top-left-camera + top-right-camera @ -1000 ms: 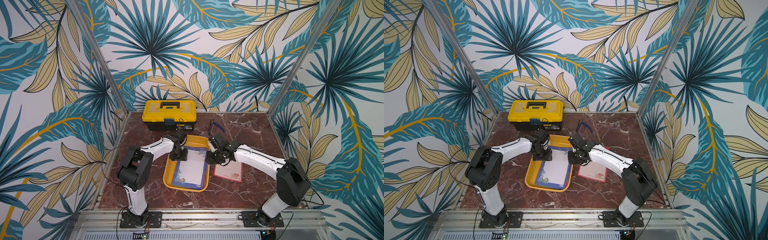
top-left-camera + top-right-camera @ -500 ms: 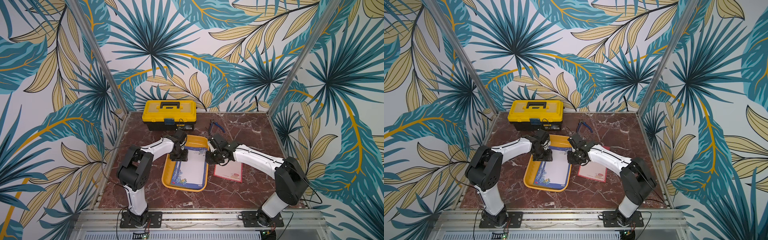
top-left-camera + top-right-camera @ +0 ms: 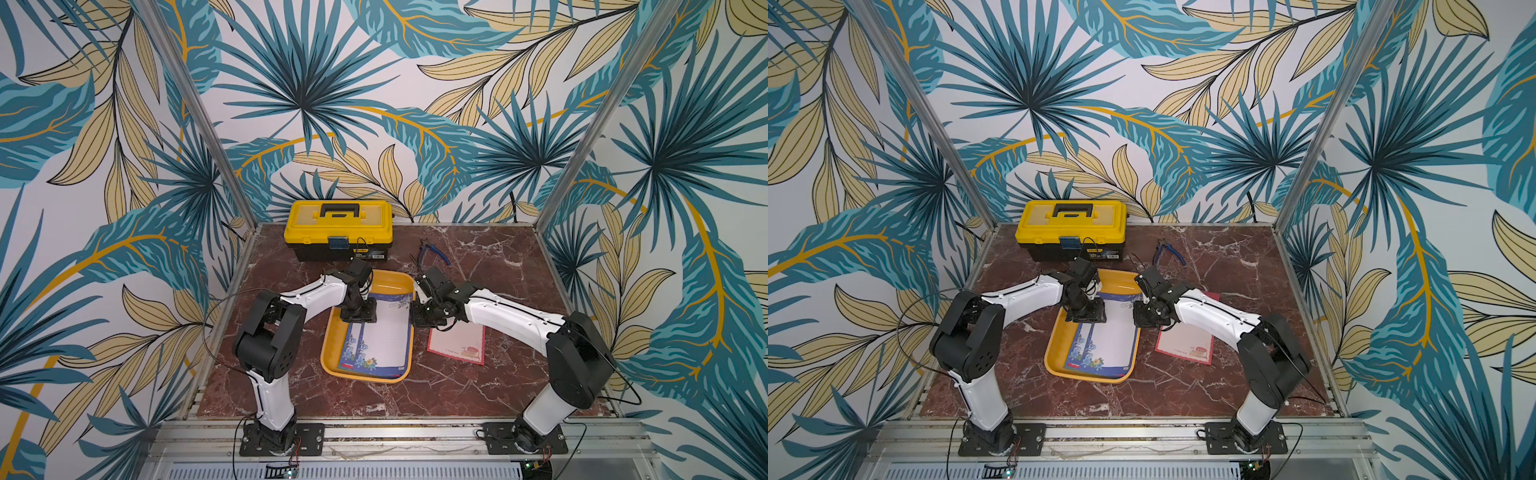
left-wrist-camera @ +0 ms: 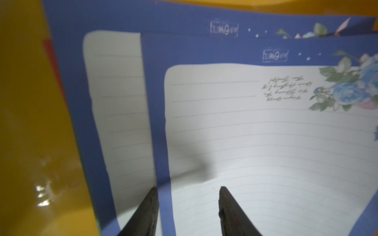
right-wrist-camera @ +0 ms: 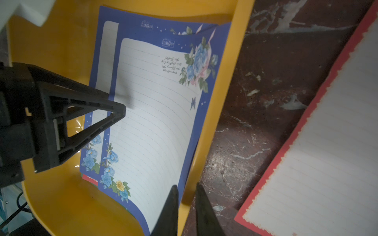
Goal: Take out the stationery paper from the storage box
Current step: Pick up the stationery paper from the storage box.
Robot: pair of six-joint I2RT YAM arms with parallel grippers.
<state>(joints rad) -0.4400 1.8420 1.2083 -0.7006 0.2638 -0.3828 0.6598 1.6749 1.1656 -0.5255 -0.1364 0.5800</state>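
Left gripper (image 3: pixel 358 316), in both top views, stands tip-down over the far end of the storage box (image 3: pixel 328 347), with its arm reaching in from the left. Right gripper (image 3: pixel 428 319) stands tip-down at the box's right rim, its arm stretched low across the table (image 3: pixel 511 291). Finger spacing is not legible from here. Blue-bordered stationery paper (image 3: pixel 384 338) lies in the box. One red-bordered sheet (image 3: pixel 457 344) lies on the table just beside the box, partly under the right arm. Toolbox (image 3: pixel 338 230) and pliers (image 3: pixel 432 251) sit behind, well apart from both grippers.

Left wrist view: fingers (image 4: pixel 225 204) stand apart, tips down on the top sheet (image 4: pixel 266 143), one on its border. A second sheet (image 4: pixel 114 102) shows offset beneath.

Right wrist view: fingers (image 5: pixel 171 206) stand narrowly apart, astride the box's rim where the top sheet's edge curls up the wall. Whether they clamp anything cannot be told.
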